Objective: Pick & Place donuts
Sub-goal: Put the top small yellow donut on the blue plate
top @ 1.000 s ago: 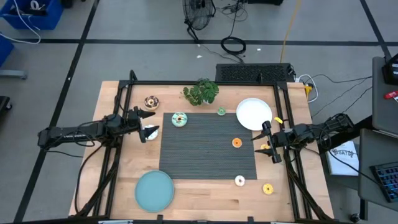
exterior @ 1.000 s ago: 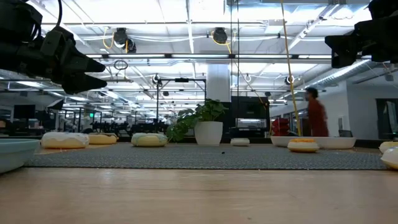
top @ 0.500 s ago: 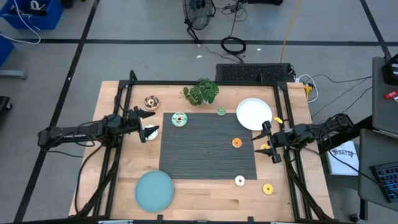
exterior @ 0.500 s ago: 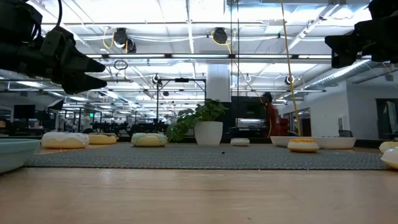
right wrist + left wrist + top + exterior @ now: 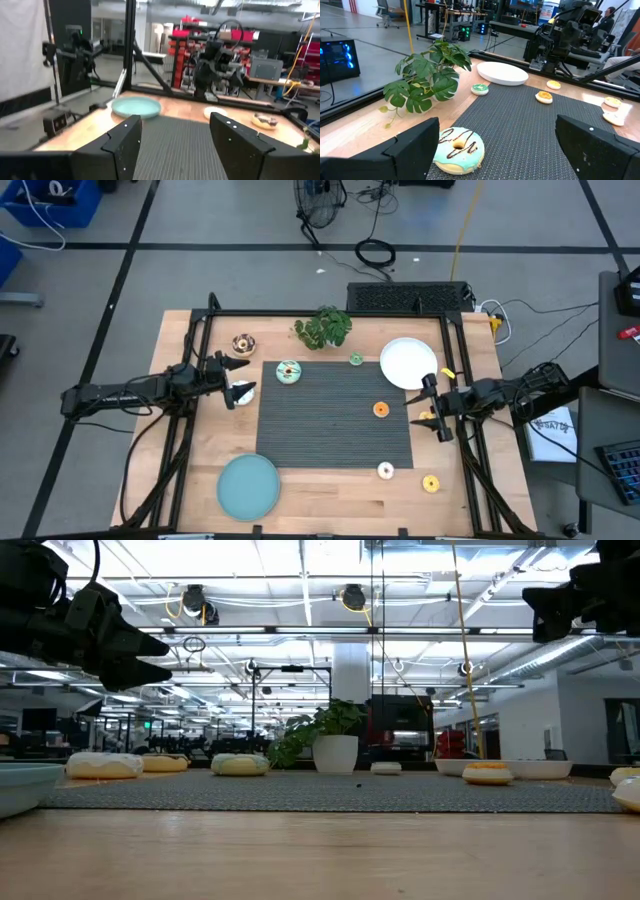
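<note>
Low view: teal plate [image 5: 18,783] cut off by the frame edge, likewise the donut [image 5: 630,794] at the far end of the mat [image 5: 330,793]. Yellow donut [image 5: 426,418] near white plate [image 5: 407,363] partly hidden under right gripper [image 5: 435,410].

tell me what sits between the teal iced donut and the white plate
In the high view, a small green donut lies between the teal iced donut and the white plate, just off the dark mat. The left wrist view shows the same.

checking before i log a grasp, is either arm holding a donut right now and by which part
Nothing is held: the left gripper and right gripper both show open, empty jaws.
</note>
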Robot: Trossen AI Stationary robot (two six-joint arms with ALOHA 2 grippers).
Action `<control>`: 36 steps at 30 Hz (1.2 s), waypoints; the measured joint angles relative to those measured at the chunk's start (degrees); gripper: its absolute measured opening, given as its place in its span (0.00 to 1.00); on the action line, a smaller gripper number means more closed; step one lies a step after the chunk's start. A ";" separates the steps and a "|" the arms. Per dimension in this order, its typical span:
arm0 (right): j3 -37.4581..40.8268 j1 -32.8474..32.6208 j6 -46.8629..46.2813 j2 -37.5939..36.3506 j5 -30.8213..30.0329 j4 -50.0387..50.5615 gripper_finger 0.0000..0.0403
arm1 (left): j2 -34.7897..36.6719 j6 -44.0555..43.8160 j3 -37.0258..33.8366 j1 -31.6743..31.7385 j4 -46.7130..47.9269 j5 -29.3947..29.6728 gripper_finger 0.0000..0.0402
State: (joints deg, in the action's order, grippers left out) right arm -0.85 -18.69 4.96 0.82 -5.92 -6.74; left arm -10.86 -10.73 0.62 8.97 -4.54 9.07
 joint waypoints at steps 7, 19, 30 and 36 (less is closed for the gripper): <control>0.01 -0.14 -15.07 0.02 -0.11 -9.64 0.55 | 0.01 -0.01 0.00 -0.02 0.01 -0.02 0.98; 0.01 -0.14 -12.71 0.04 -1.56 -13.07 0.55 | -0.02 -0.01 -0.01 -0.02 0.01 -0.02 0.98; -16.63 -0.16 -34.37 13.25 -14.65 24.27 0.53 | -0.02 0.01 0.00 0.01 -0.01 -0.02 0.98; -30.67 0.06 -45.90 33.27 -15.02 41.76 0.46 | -0.02 -0.01 0.00 0.01 0.00 -0.03 0.98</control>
State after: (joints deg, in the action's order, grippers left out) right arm -31.52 -18.64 -40.94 34.09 -20.94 35.02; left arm -10.87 -10.74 0.62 8.97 -4.54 9.05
